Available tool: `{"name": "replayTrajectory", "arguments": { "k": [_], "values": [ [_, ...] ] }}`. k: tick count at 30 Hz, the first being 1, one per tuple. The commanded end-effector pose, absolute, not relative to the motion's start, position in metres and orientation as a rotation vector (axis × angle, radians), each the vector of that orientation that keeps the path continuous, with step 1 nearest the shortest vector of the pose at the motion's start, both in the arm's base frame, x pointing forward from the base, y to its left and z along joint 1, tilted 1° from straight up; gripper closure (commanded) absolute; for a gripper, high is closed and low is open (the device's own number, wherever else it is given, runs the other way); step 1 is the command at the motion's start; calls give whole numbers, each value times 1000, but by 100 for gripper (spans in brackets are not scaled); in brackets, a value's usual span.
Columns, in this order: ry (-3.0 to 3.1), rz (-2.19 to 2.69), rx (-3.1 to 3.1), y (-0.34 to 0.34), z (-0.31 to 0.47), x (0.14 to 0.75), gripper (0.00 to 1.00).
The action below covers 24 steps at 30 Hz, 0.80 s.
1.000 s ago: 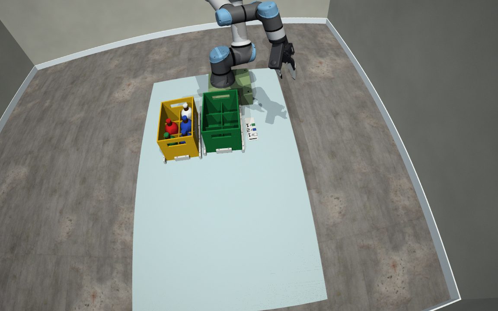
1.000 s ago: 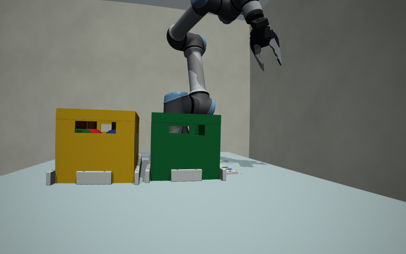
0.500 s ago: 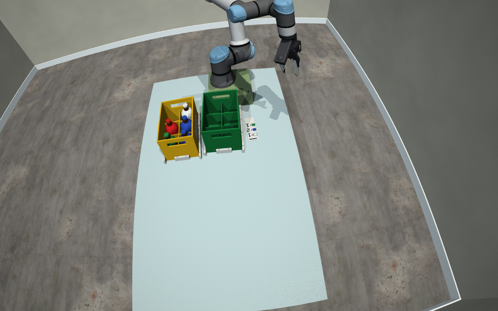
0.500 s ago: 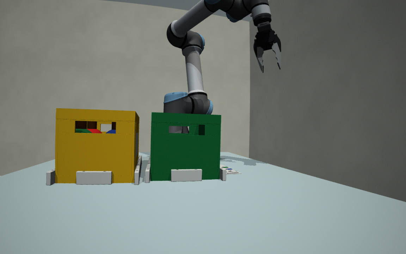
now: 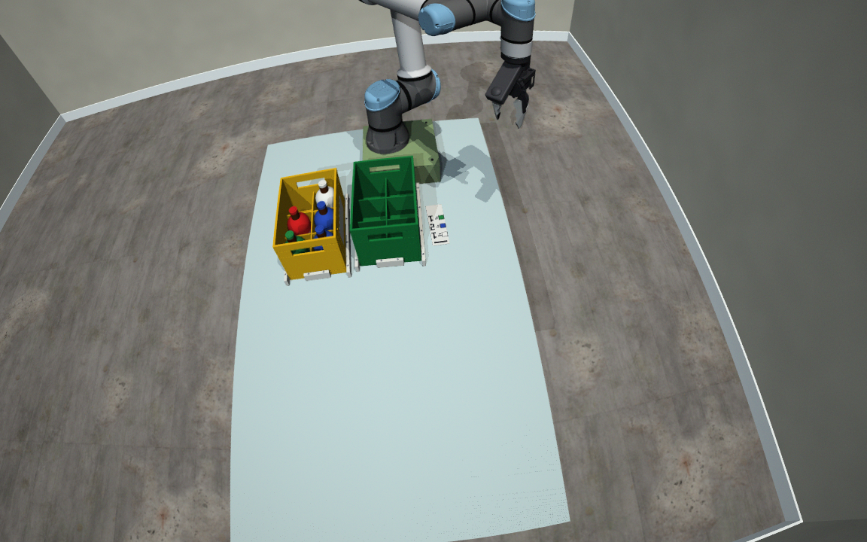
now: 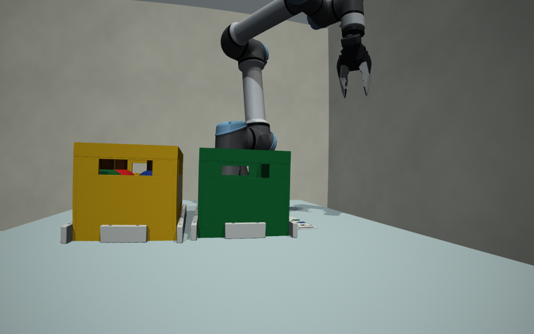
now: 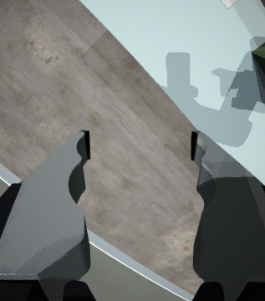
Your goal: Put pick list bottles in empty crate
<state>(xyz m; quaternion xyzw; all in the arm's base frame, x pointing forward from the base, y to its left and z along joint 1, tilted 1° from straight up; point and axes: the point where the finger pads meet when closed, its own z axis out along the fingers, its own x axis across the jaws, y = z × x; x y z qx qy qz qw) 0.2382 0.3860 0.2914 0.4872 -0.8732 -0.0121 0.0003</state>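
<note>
The yellow crate [image 5: 311, 226] holds a white bottle [image 5: 323, 193], a red bottle [image 5: 298, 220], a blue bottle [image 5: 323, 219] and a green bottle [image 5: 290, 237], all upright. The green crate [image 5: 384, 211] stands right of it, and its compartments are empty. The pick list [image 5: 437, 225] lies on the table right of the green crate, with green, blue and white marks. My gripper [image 5: 510, 111] hangs high above the table's far right corner, well away from both crates. It also shows in the exterior view [image 6: 354, 85]. Its fingers are partly open with nothing between them.
The robot base [image 5: 397, 138] stands behind the green crate. White stops [image 6: 123, 233] edge both crates. The table's far right edge runs below the gripper in the wrist view [image 7: 182, 117], with floor beyond it.
</note>
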Motion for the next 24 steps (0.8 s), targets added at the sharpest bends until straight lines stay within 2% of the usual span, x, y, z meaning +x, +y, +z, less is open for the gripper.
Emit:
{"name": "replayTrajectory", "arguments": {
  "k": [1,18,24],
  "values": [
    [-2746,-13,1504,386,292,237,62],
    [-2746,-15,1502,385,291,237,62],
    [-2597,-16,1749,361,275,250,62]
  ]
}}
